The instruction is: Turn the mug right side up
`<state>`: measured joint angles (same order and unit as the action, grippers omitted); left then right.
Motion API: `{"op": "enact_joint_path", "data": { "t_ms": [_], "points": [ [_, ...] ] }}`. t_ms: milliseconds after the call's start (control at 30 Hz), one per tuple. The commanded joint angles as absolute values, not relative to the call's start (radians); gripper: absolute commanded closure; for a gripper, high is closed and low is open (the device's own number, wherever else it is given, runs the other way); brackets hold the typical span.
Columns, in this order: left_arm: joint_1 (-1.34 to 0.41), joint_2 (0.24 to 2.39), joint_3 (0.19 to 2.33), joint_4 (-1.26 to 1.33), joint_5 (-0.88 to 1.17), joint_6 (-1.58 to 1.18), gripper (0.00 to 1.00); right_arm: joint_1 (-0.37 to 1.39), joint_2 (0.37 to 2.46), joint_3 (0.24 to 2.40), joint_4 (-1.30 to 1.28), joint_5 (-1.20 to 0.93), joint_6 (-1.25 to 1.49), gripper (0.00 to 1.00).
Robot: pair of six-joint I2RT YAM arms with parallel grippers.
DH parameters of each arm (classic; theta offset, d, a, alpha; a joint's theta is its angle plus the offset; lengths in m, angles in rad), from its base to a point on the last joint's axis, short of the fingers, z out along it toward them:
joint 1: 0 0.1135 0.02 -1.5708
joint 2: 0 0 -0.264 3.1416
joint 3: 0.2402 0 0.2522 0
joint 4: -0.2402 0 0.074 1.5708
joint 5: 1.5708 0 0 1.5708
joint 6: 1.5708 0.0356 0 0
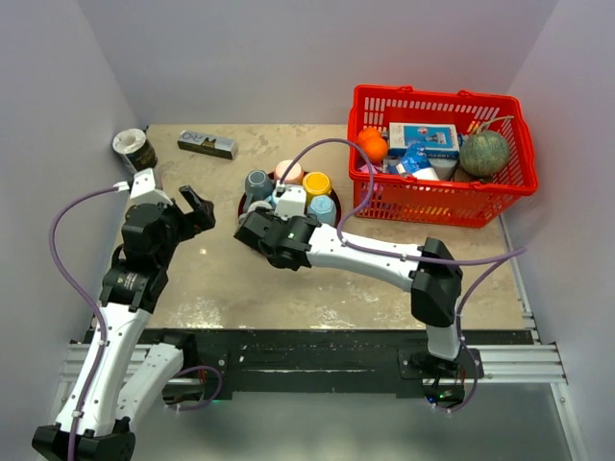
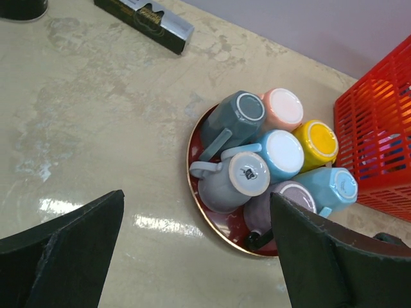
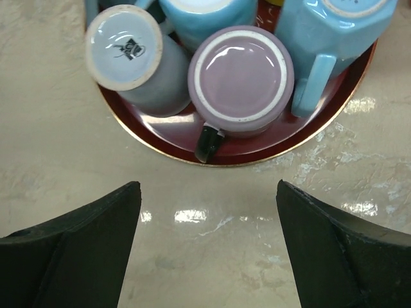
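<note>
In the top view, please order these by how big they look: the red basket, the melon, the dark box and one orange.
1. basket
2. melon
3. box, longer than the melon but thin, so this rank is unsure
4. orange

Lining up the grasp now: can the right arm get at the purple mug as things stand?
Probably yes: the open right pincer faces the purple mug at the tray's near edge, nothing between them, though the grey mug and blue mug crowd its sides.
</note>
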<state>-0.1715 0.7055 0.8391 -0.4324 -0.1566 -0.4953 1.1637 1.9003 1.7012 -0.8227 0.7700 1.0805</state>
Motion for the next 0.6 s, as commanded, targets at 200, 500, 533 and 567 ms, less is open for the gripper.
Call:
{"op": "enact_joint_path", "data": {
  "t_ms": [200, 500, 533, 567],
  "points": [
    [-0.17, 0.651, 0.928, -0.667, -0.379, -0.578, 0.01, 1.092, 2.022, 1.821, -0.942, 0.772, 1.382, 0.27],
    [-0.17, 0.611, 0.956, -0.707, -0.442, -0.571, 0.01, 1.068, 2.131, 1.871, -0.971, 0.772, 1.445, 0.42],
    [-0.172, 0.607, 0.957, -0.71, -0.445, -0.568, 0.01, 1.065, 2.135, 1.871, -0.971, 0.764, 1.451, 0.42],
    [-0.172, 0.606, 0.96, -0.712, -0.448, -0.565, 0.01, 1.065, 2.144, 1.868, -0.966, 0.761, 1.454, 0.42]
  ]
}}
